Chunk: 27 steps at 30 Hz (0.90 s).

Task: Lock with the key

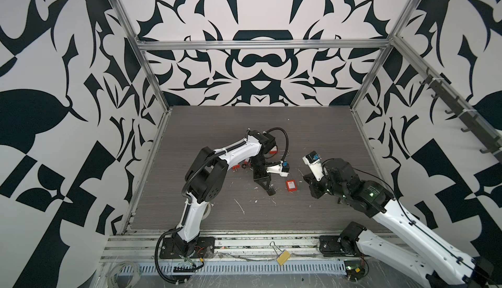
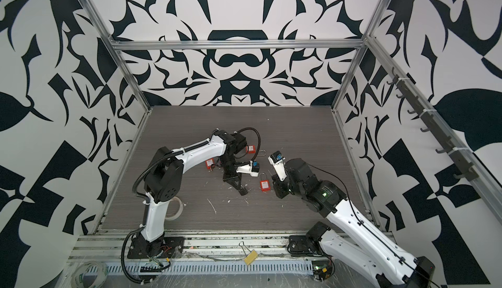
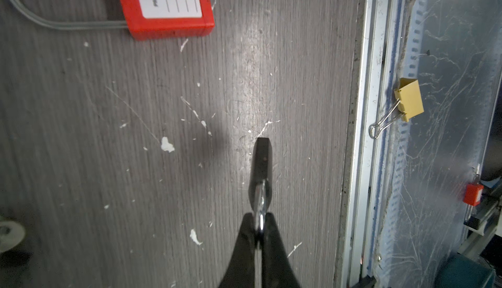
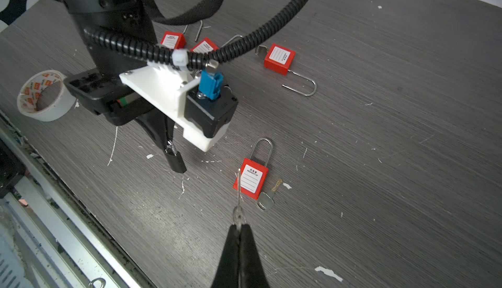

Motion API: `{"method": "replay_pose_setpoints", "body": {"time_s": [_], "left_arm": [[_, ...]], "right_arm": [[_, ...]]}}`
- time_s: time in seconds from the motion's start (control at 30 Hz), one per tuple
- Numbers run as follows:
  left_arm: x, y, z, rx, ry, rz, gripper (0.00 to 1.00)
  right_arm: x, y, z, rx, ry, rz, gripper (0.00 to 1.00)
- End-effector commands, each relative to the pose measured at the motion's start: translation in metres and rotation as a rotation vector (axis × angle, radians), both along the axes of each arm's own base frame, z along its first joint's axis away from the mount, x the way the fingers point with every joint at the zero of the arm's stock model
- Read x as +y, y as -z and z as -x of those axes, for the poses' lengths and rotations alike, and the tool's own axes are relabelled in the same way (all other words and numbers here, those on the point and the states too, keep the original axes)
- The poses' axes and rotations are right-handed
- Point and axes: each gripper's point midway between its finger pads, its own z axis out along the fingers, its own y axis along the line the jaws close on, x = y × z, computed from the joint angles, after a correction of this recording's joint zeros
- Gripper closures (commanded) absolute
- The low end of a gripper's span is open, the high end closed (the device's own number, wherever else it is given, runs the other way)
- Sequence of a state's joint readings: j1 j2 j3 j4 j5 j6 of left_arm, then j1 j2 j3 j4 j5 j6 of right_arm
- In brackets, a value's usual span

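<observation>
— The red padlock (image 3: 163,4) in the left wrist view?
— Its body, label and shackle run off the picture's edge.
— The tape roll (image 3: 9,235)?
— A blurred sliver at the edge there; in a top view the left arm (image 1: 194,216) hides most of it

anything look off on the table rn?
Mostly clutter: white flakes litter the table, a yellow binder clip sits on the front rail, and a loose key lies beside a red padlock. Nothing looks broken.
</observation>
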State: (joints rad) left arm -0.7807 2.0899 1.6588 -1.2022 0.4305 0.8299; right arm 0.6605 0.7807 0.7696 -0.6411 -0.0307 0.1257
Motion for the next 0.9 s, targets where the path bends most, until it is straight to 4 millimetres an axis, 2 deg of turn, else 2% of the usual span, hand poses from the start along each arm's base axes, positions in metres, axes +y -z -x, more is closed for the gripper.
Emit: {"method": "replay_pose_setpoints", "body": {"time_s": [0.0, 0.23, 0.47, 0.73, 0.87], "left_arm": [[0.006, -0.004, 0.009, 0.039, 0.017, -0.052, 1.0], [0.0, 0.013, 0.007, 0.04, 0.029, -0.101, 1.0], [-0.007, 0.021, 0.003, 0.055, 0.022, -0.114, 1.0], [-0.015, 0.03, -0.013, -0.018, 0.015, -0.151, 1.0], [-0.019, 0.031, -0.02, -0.044, 0.018, -0.154, 0.95]], "right_arm": [[0.0, -0.007, -0.006, -0.007, 0.043, -0.027, 1.0], [0.001, 0.005, -0.006, 0.04, 0.057, -0.019, 1.0], [-0.001, 0.007, -0.005, 0.039, 0.08, -0.043, 1.0], [-0.001, 0.013, -0.004, 0.055, 0.09, -0.039, 1.0], [-0.001, 0.013, -0.004, 0.057, 0.086, -0.041, 1.0]]}}
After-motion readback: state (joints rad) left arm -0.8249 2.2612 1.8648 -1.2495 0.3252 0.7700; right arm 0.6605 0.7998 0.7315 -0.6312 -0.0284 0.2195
